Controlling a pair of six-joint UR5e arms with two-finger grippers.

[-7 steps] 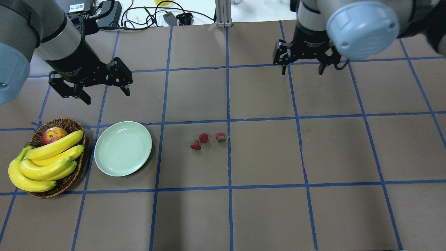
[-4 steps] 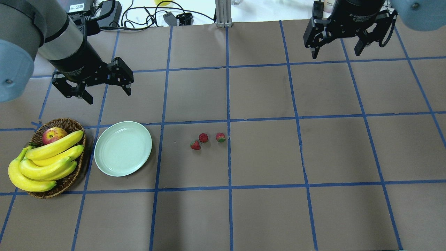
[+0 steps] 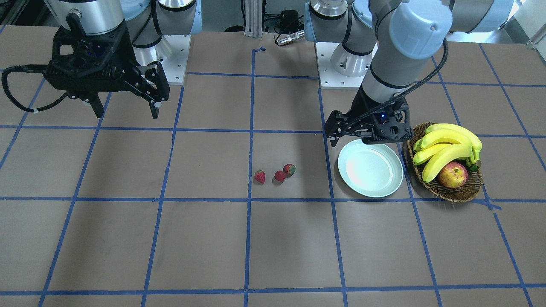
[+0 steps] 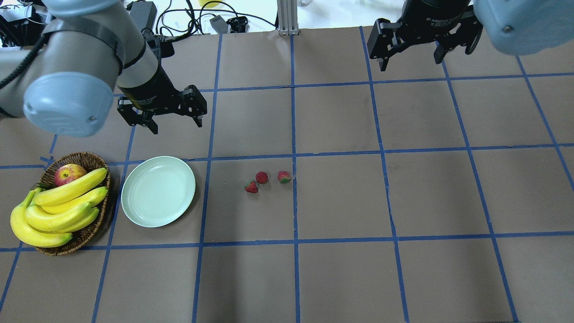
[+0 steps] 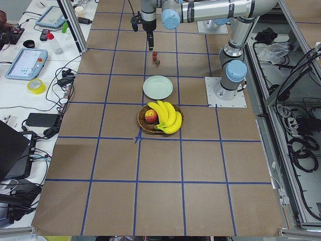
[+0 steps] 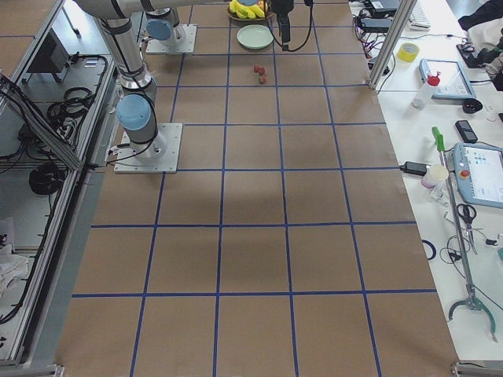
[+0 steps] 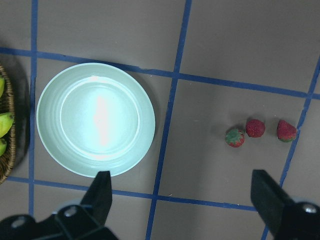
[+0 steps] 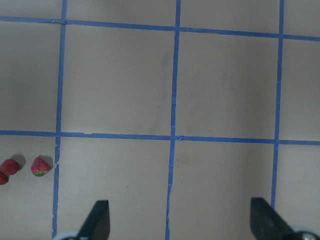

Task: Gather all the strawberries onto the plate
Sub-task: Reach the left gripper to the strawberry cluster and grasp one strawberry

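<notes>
Over brown table (image 4: pixel 341 197), left claw (image 4: pixel 178 127) and right claw (image 4: pixel 410 64) hover spread.

Lighting bright and even, from overhead. White glare streak runs 12 to 6 o'clock across the plate (image 7: pixel 131 146) in the left wrist view. Shadows on the table (image 3: pixel 213 238) soft, diffuse. Focus sharp; side views wide, detail small.

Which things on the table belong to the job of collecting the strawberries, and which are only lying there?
Belong to the job:
- three strawberries, on the table, none in the plate yet
- pale green plate, empty

Only lying there:
- wicker basket
- bananas in the basket
- apple in the basket
</notes>
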